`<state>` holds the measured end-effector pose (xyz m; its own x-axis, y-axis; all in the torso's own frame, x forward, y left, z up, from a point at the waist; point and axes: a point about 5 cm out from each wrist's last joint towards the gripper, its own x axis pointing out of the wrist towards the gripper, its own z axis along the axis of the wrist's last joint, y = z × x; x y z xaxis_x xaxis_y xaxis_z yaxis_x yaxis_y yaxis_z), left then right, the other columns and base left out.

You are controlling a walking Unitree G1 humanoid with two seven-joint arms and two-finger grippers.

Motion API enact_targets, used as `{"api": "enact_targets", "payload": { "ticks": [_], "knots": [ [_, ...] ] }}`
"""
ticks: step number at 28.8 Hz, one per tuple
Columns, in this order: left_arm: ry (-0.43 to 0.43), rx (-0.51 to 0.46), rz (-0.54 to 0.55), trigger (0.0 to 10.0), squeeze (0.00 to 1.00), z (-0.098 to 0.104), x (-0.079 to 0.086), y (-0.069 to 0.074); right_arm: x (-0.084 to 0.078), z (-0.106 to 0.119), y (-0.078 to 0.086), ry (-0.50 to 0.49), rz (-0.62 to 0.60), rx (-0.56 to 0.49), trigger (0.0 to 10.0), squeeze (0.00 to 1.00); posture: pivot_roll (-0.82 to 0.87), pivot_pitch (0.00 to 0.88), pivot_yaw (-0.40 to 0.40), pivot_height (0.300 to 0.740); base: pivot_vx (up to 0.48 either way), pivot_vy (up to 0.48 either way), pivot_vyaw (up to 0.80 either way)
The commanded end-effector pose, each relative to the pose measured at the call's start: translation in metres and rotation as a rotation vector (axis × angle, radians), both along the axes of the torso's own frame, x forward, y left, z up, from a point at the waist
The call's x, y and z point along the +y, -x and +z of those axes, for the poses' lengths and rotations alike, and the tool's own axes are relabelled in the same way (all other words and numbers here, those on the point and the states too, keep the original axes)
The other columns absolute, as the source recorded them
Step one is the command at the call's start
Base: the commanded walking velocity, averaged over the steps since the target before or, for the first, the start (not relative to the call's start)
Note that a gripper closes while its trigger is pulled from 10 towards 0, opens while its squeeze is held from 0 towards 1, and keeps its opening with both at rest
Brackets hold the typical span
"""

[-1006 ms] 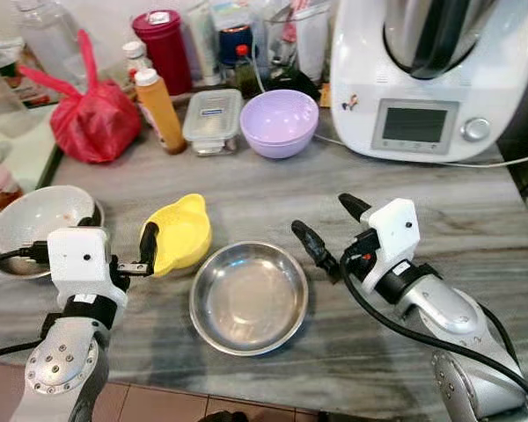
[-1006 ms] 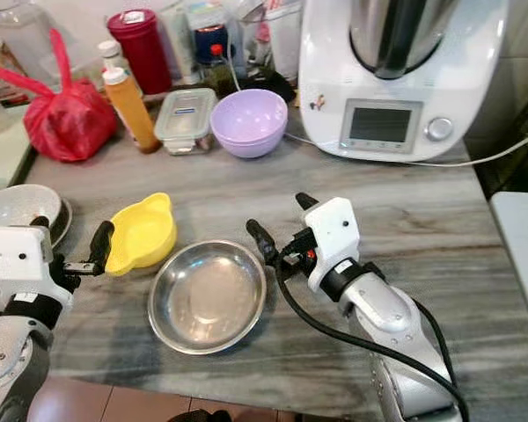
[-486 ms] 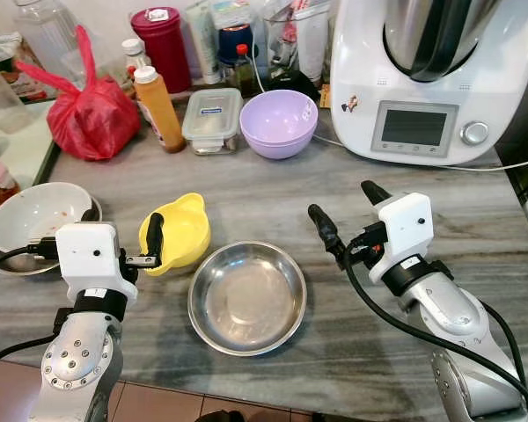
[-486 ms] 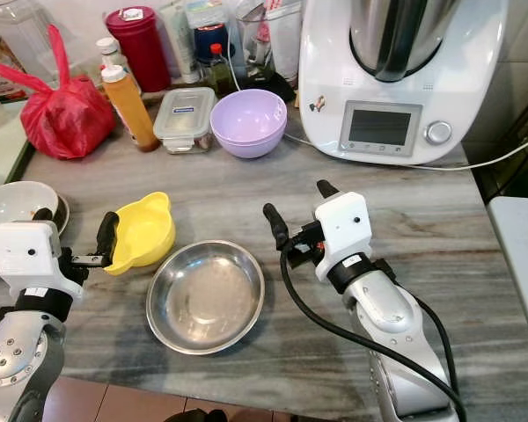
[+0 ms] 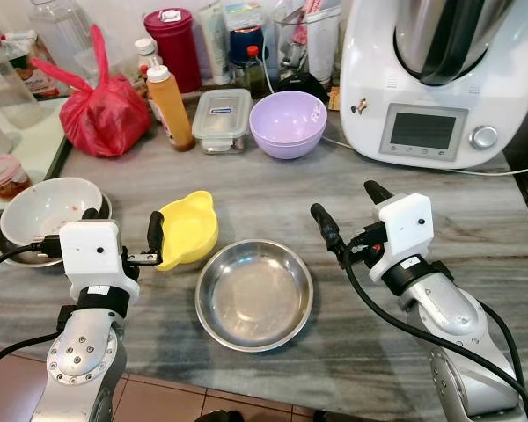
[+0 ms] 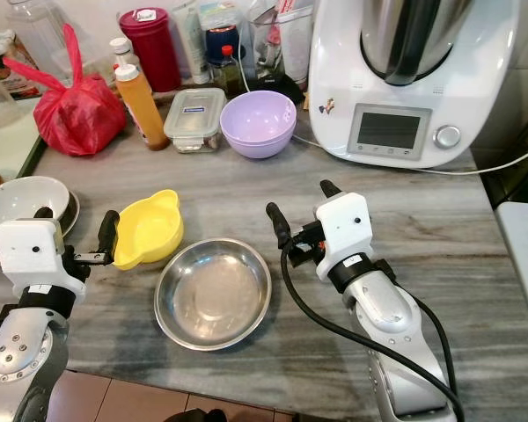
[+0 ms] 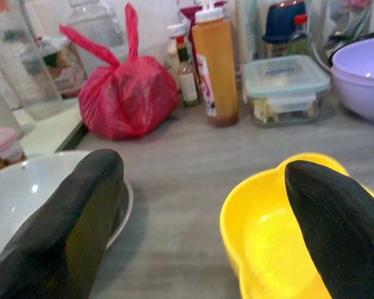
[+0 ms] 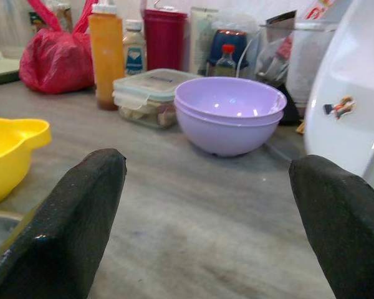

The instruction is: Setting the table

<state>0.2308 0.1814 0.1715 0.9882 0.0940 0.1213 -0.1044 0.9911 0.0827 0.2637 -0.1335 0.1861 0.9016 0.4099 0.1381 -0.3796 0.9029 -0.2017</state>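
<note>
Bowls are what I am working with here, so I keep both claws low over the grey counter [image 5: 246,189]. My left claw [image 5: 123,236] is spread wide. One finger is in the air above the yellow bowl's height, just to its left, and the other finger is beside the white bowl [image 5: 40,208]. I think I hold it like this so I can close on the yellow rim and pick that bowl up. The left arm comes up from below me, bent at the wrist. The steel bowl [image 5: 254,294] rests just beside that claw, between my two arms. My right claw [image 5: 352,214] is spread wide too, and it holds nothing. It points across the counter at the purple bowl [image 5: 288,124], which is well ahead of it. The right arm leans in from the side, ready.
</note>
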Motion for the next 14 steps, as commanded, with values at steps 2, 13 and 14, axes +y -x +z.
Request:
{"api": "enact_targets", "payload": {
  "ticks": [2,13,14],
  "knots": [
    [-0.012,0.028,0.022,10.0,0.0,-0.0056,0.0019,-0.0003,-0.0011,0.001,-0.0012,0.004,-0.006,-0.011,10.0,0.0,-0.09,0.146,0.098,0.74,-0.272,0.0,0.0],
    [-0.012,0.035,0.025,10.0,0.0,-0.0068,0.0013,-0.0028,-0.0019,0.0018,-0.0031,0.008,-0.011,-0.016,10.0,0.0,-0.09,0.145,0.096,0.74,-0.31,0.0,0.0],
    [-0.012,0.036,0.025,10.0,0.0,-0.0069,0.0012,-0.0029,-0.002,0.0018,-0.0032,0.008,-0.012,-0.016,10.0,0.0,-0.09,0.145,0.096,0.74,-0.319,0.0,0.0]
  ]
}}
